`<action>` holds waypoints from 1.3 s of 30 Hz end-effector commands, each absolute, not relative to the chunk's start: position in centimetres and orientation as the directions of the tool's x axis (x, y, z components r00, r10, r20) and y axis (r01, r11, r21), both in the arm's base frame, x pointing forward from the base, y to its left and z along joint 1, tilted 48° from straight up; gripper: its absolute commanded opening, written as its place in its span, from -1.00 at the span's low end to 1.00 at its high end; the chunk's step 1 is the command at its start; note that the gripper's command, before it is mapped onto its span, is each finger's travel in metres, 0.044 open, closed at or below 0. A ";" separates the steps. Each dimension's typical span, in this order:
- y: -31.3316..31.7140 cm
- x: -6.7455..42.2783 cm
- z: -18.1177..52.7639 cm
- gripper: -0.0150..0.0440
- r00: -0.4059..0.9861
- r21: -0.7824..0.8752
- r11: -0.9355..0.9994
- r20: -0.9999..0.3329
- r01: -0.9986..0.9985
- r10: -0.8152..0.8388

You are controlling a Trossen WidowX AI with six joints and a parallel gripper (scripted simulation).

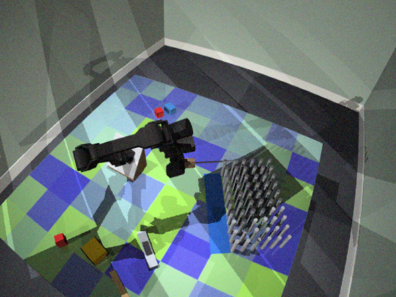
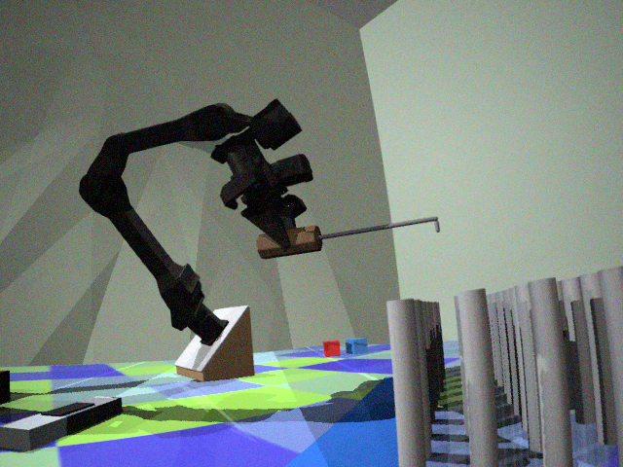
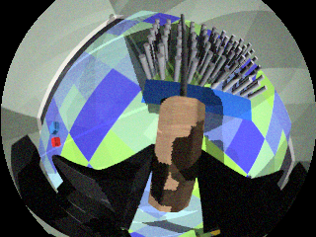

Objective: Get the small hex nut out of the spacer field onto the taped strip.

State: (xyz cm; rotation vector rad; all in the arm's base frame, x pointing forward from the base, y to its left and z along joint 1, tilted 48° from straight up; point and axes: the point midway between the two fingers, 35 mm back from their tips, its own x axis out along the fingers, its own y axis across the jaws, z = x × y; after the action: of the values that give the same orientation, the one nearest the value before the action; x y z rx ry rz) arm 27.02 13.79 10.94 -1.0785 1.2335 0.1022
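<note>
My gripper is shut on the brown wooden handle of the hook tool. It holds the tool high above the table. The thin grey rod points away from the hand, and its short tip bends down above the tops of the standing metal spacers, near the field's edge in the top view. The spacers stand upright. The blue taped strip lies along the field's near side, partly in shadow. The hex nut cannot be made out.
A red cube and a blue block lie beyond the arm. A white-and-dark bar, a yellow block, another red cube and a wooden stick lie on the other side, away from the spacers.
</note>
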 end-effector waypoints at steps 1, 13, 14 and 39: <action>11.9 26.9 12.3 -0.49 0.401 -0.617 0.531 -0.785 -0.582 -0.473; 7.5 26.2 14.4 -0.49 0.404 -0.638 0.526 -0.767 -0.562 -0.499; 7.4 26.3 14.3 -0.49 0.404 -0.638 0.526 -0.767 -0.562 -0.498; -1.5 28.2 6.0 -0.49 0.403 -0.632 0.535 -0.772 -0.560 -0.491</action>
State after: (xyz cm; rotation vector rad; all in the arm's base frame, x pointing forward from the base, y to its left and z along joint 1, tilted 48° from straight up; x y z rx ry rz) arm 28.20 -0.55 6.61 -1.0780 1.2363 0.0558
